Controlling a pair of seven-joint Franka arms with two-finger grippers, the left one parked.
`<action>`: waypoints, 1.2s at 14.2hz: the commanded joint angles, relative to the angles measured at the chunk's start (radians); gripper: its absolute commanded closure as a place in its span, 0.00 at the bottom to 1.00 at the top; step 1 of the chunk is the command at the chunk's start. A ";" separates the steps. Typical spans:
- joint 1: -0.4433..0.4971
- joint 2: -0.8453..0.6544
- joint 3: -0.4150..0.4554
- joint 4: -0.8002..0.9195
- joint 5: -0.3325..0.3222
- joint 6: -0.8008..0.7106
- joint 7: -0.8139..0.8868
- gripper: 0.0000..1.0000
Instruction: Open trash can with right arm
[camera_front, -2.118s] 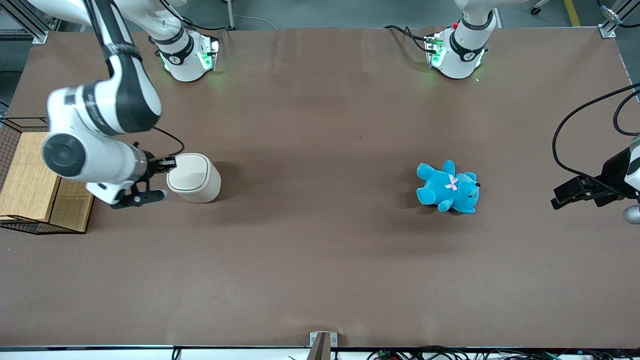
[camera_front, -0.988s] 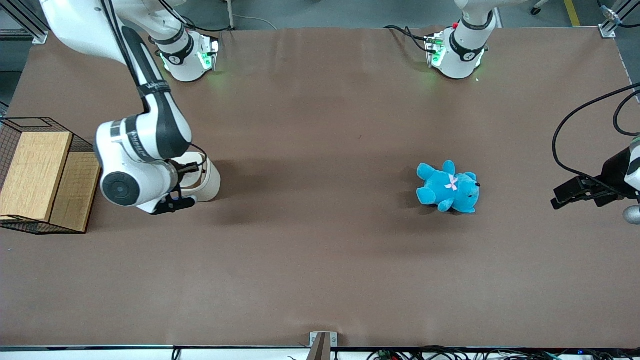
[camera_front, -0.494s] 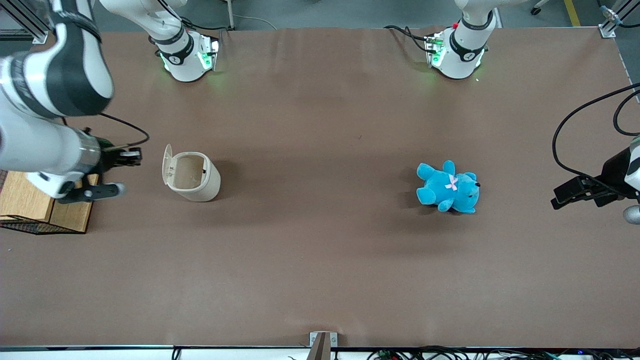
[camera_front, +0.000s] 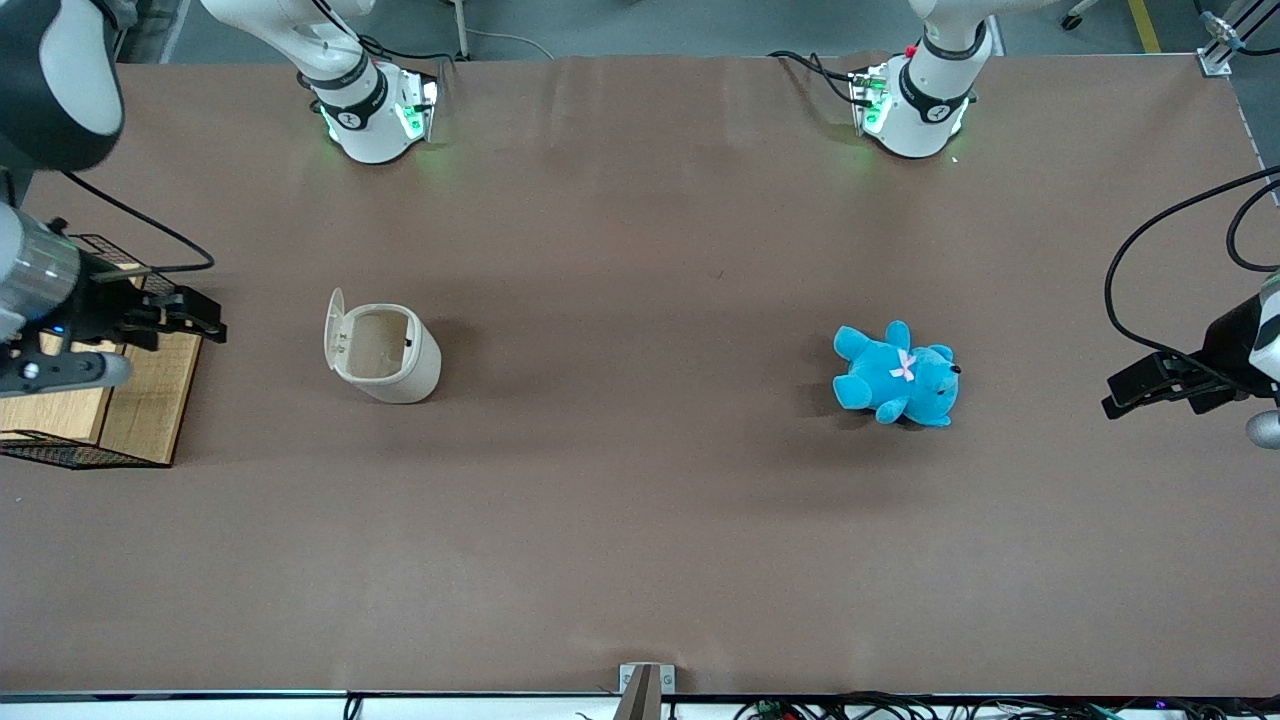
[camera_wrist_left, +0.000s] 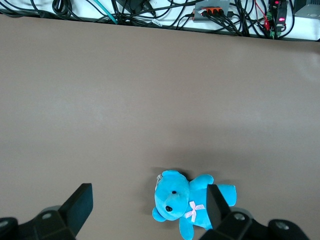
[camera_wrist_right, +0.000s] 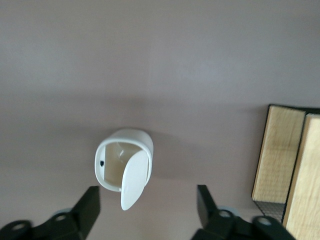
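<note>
Trash can (camera_front: 385, 352): lid up, beige inside showing.
Gripper (camera_front: 165, 335): above the basket (camera_front: 60, 450), apart from the can; jaws spread, holding nothing.

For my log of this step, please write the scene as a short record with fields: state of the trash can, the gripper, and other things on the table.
trash can: stands on the table, upright
lid: flipped open, beige inside visible
gripper: open, holds nothing, apart from the trash can, above the wire basket
wire basket: black, with wooden boards, at the working arm's end of the table
teddy: blue, lies toward the parked arm's end
task state: trash can appears open
</note>
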 joint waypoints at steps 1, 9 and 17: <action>-0.038 -0.095 0.013 -0.037 0.000 -0.002 -0.008 0.00; -0.042 -0.252 0.013 -0.227 0.000 0.059 0.004 0.00; -0.052 -0.254 0.011 -0.230 0.003 0.045 0.006 0.00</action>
